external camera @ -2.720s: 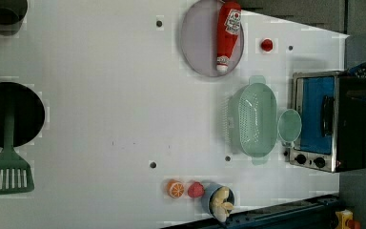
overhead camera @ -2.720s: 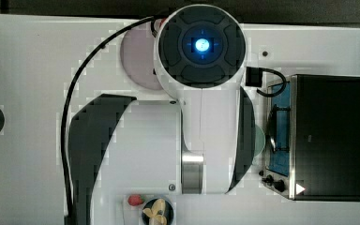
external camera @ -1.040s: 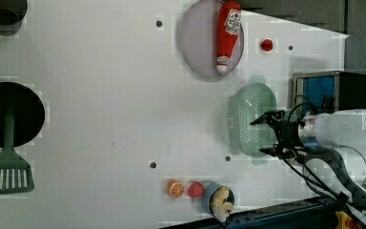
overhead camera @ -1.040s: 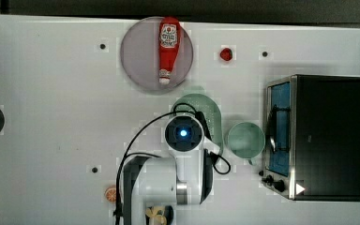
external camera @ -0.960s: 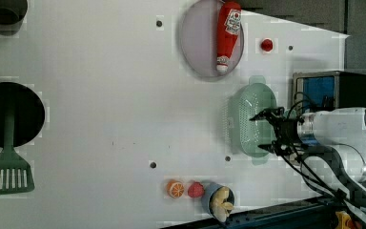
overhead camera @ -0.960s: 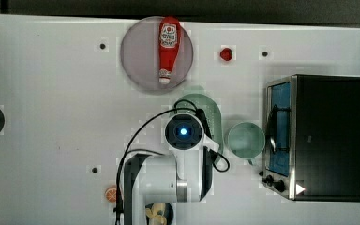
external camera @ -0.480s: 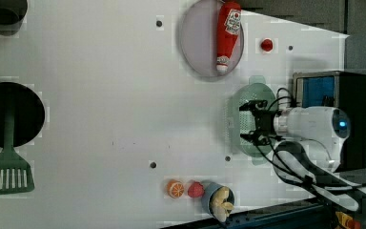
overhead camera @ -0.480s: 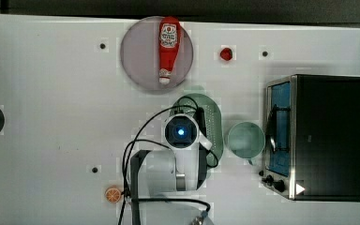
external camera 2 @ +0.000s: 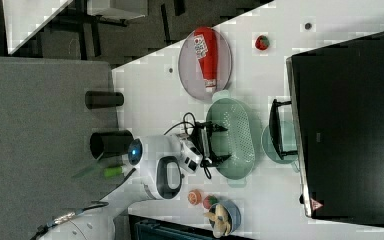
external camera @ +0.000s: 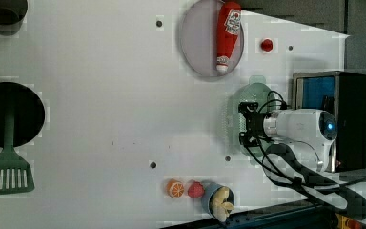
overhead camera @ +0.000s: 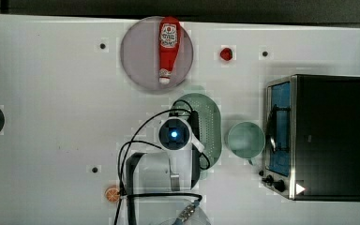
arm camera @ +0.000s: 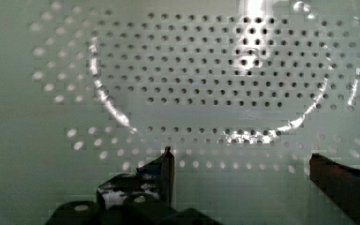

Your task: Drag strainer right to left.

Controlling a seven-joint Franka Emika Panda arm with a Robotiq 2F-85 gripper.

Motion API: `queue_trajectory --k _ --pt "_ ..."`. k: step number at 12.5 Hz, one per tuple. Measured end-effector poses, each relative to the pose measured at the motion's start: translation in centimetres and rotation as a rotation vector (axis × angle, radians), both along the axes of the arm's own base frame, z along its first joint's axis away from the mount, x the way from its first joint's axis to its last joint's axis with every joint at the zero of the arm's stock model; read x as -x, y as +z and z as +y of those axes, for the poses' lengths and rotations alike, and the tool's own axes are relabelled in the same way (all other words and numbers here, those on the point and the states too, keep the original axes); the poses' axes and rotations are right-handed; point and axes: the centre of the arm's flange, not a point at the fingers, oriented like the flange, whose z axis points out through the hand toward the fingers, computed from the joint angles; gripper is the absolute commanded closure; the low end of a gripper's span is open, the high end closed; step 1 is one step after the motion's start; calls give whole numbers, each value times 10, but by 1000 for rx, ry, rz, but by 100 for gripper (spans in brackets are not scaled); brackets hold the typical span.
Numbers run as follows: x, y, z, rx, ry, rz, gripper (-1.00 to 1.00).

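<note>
Wrist view, closest in: the pincer [arm camera: 239, 161] hangs spread inside the strainer [arm camera: 206, 70], fingers apart over its holed floor. Top view shows the strainer [overhead camera: 211, 123] on the white surface [overhead camera: 51, 117], between the plate [overhead camera: 140, 51] and the cup [overhead camera: 245, 139].

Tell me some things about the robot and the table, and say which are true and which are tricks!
1. The ketchup bottle lies on the grey plate. True.
2. The claw is open over the strainer. True.
3. The green cup sits inside the strainer. False: it stands beside it, between the strainer and the toaster oven.
4. The claw is lifting the ketchup bottle. False: the bottle rests on the plate, away from the claw.
5. A green spatula lies at the left view's left edge. True.
</note>
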Motion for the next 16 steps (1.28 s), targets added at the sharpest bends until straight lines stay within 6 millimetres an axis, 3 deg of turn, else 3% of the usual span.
queue_trajectory --k 5,13,16 --pt "-6 4 36 -14 11 -36 -100" --pt "7 -15 87 1 -76 15 -100" --pt "-2 -8 122 -9 -43 -21 -100"
